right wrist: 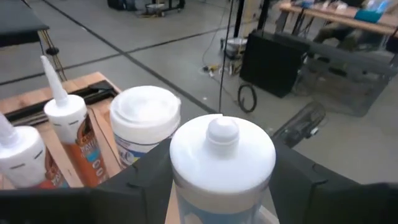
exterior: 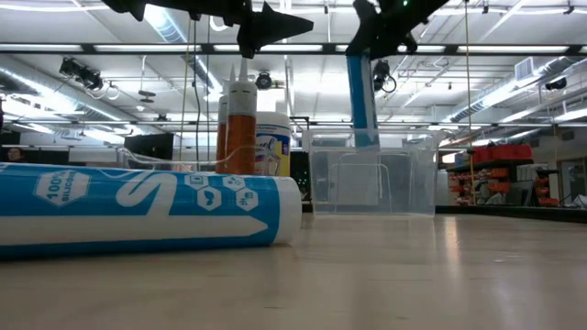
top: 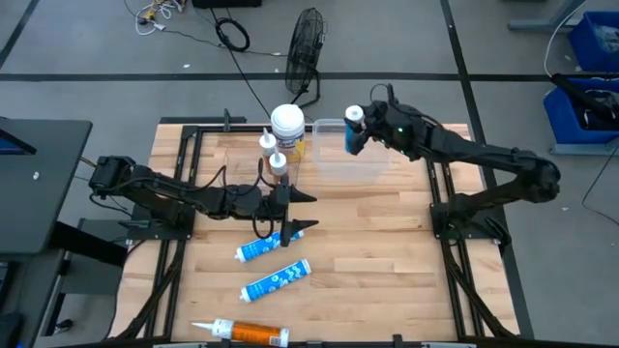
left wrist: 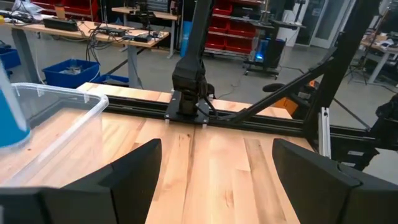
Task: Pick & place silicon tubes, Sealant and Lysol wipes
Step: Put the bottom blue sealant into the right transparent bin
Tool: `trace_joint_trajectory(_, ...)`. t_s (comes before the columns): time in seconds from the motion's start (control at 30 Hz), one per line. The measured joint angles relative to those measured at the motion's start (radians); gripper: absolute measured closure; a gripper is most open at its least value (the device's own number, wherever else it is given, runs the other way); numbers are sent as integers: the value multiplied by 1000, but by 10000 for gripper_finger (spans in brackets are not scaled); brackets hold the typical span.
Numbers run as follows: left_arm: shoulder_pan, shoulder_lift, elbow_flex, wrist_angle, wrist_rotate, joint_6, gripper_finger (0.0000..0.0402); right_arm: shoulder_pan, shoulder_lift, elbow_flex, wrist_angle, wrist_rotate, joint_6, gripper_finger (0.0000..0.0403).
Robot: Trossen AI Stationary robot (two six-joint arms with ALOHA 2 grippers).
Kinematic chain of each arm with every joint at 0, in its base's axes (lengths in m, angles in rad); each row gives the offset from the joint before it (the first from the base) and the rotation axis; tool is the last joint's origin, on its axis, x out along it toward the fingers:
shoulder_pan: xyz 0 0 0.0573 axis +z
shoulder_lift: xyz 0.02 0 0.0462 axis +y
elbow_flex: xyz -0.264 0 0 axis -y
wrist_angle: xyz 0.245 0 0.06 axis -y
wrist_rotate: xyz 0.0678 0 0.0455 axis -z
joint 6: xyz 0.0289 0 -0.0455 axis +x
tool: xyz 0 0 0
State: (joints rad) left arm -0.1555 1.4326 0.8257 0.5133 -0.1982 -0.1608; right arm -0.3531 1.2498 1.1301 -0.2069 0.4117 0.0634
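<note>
My right gripper (top: 354, 133) is shut on a blue tube with a white cap (right wrist: 222, 152), upright over the middle of the clear plastic bin (top: 360, 155). The Lysol wipes canister (top: 287, 124) stands upright at the far middle of the table, with two orange tubes (top: 272, 155) upright beside it. My left gripper (top: 304, 212) is open and empty above the table's middle. Two blue tubes (top: 261, 247) (top: 277, 281) and an orange tube (top: 248, 333) lie on the table nearer the front. My right gripper pinches the blue tube's upper part just below the white cap (right wrist: 214, 208) between its two fingers (right wrist: 146, 183), coming from the table's right. The tube hangs upright, cap up, lifted clear; in the low view its lower end (exterior: 365, 137) shows about at the bin's rim.
The black frame rails (top: 193, 135) run along the table's left, far and right sides. In the low view a lying blue tube (exterior: 138, 211) fills the near left. Bare wood (top: 387, 271) lies at the table's front right.
</note>
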Motion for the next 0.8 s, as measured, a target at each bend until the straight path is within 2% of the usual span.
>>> trace_joint_trajectory(0.53, 1, 0, 0, -3, 0, 15, 90, -161, 72, -156, 295, -248, 79, 194)
trace_joint_trajectory(0.8, 1, 0, 0, -2, 0, 15, 90, -167, 146, -181, 319, -255, 76, 194)
